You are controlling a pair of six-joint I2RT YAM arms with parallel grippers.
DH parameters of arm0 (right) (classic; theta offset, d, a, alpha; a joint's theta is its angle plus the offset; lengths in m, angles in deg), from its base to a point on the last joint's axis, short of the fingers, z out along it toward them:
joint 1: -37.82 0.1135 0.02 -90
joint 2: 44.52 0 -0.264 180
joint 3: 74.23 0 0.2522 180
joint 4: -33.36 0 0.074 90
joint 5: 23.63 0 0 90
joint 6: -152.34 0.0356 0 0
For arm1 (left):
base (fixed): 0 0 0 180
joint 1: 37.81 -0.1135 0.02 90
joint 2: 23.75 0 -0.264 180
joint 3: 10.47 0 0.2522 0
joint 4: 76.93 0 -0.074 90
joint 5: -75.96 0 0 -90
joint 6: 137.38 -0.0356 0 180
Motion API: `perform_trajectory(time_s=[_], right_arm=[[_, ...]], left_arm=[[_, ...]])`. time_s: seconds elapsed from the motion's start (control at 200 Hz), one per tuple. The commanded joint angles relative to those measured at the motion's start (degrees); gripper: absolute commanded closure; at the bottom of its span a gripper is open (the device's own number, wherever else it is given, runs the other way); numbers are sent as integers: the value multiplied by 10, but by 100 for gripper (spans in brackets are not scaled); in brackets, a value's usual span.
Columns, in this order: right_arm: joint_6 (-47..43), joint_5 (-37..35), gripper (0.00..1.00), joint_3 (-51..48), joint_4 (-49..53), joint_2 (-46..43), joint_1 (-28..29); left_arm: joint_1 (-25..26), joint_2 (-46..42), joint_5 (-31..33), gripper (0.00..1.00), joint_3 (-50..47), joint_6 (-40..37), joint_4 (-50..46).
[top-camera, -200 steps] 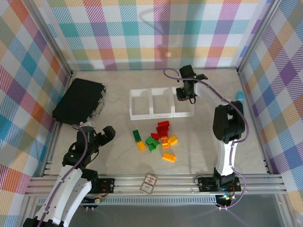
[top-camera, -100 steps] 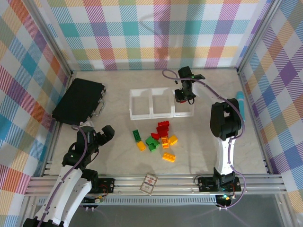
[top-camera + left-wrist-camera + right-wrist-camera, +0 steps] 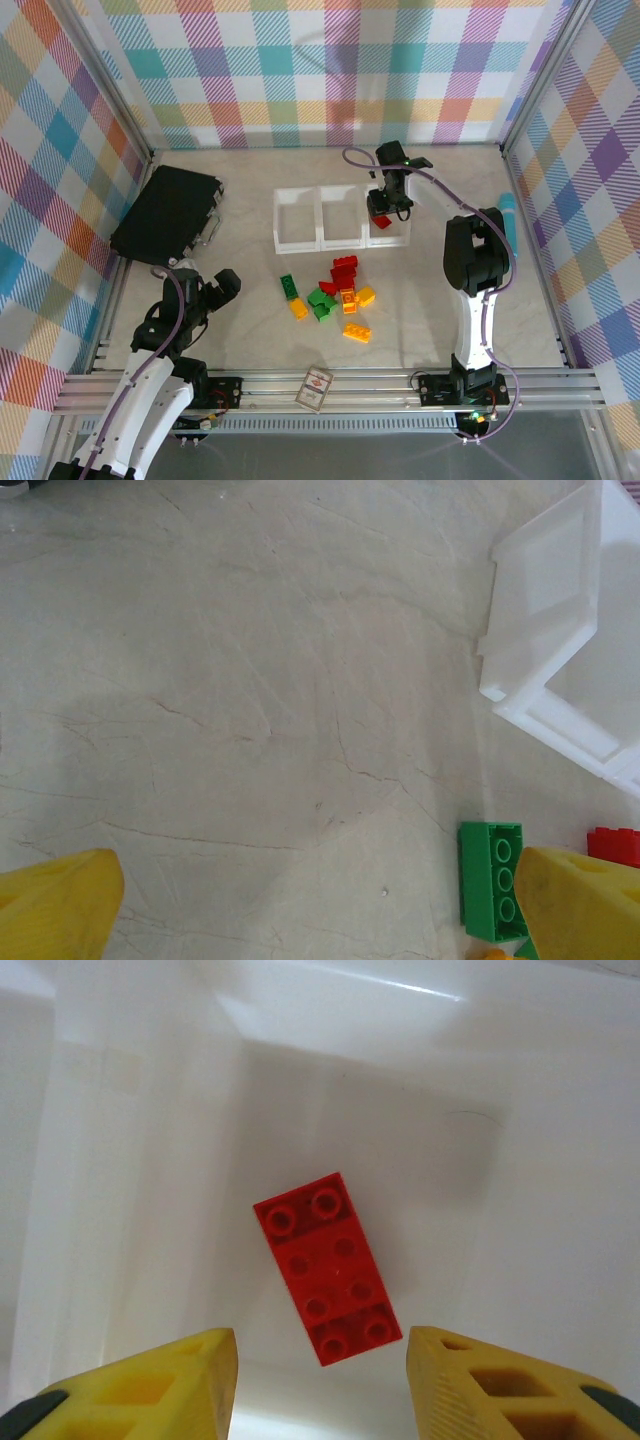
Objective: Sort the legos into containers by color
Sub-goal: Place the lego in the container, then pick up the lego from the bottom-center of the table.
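Top view: we see the right gripper [image 3: 386, 205] above the rightmost of the containers [image 3: 321, 218], the left gripper [image 3: 222, 285] wide open, and loose legos [image 3: 335, 292] piled mid-table. Left wrist: a green brick [image 3: 491, 878] beside one finger. Right wrist: jaws parted, a red brick [image 3: 329, 1267] lying free on the tray floor.

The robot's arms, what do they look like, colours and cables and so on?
Both the left arm and the right arm have white tubular links between bulky black joints, with a greyish-purple cable running along each. The fingers are yellow plastic wedges with hollow cut-outs.
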Motion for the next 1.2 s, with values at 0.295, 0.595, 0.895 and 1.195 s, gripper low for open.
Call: perform_trajectory(time_s=[0.295, 0.595, 0.895, 1.195], right_arm=[[75, 54, 50, -61, 31, -132, 2], [182, 133, 46, -241, -15, -273, 34], [225, 103, 48, -314, 1, -307, 136], [283, 82, 41, -365, -5, -298, 216]], left_arm=[[15, 26, -21, 0, 37, -16, 6], [41, 65, -36, 0, 46, -40, 34], [50, 68, -38, 0, 39, -56, 35], [50, 62, -18, 0, 30, -58, 36]])
